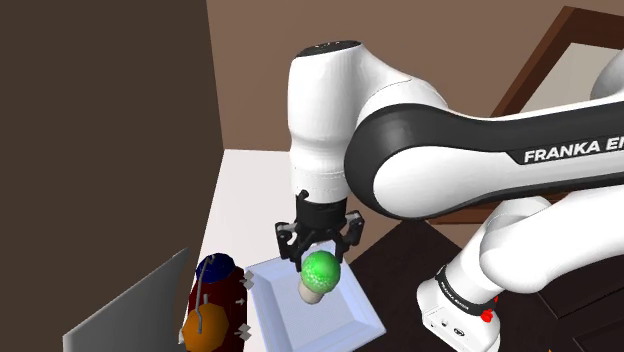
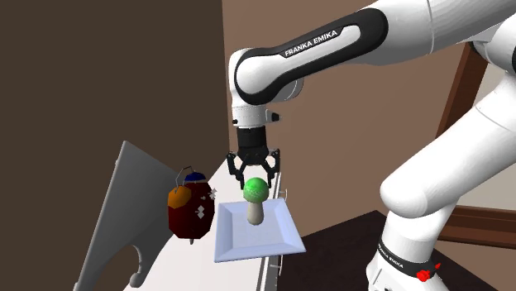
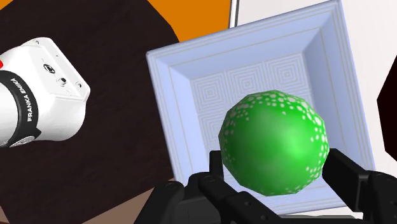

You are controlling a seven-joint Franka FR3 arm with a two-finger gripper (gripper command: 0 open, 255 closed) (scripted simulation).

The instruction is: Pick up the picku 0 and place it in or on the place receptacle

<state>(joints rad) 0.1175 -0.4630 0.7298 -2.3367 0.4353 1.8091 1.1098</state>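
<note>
A mushroom-shaped toy (image 1: 320, 270) with a green, white-speckled cap and a beige stem stands upright on a pale blue square plate (image 1: 352, 326). The second exterior view shows the toy (image 2: 255, 192) near the middle of the plate (image 2: 238, 248). My gripper (image 1: 318, 245) hangs just above the cap, partly closed, its fingertips against the sides of the cap and clasping it. In the wrist view the green cap (image 3: 275, 141) sits over the plate's patterned floor (image 3: 191, 89), between the two fingers of the gripper (image 3: 277, 167).
A dark red and orange rounded object (image 1: 212, 302) (image 2: 190, 207) with a blue top stands right beside the plate. A grey slanted panel (image 1: 130, 310) (image 2: 116, 215) rises beyond it. The white counter (image 1: 250, 190) runs along a brown wall. My white base (image 3: 38, 89) is nearby.
</note>
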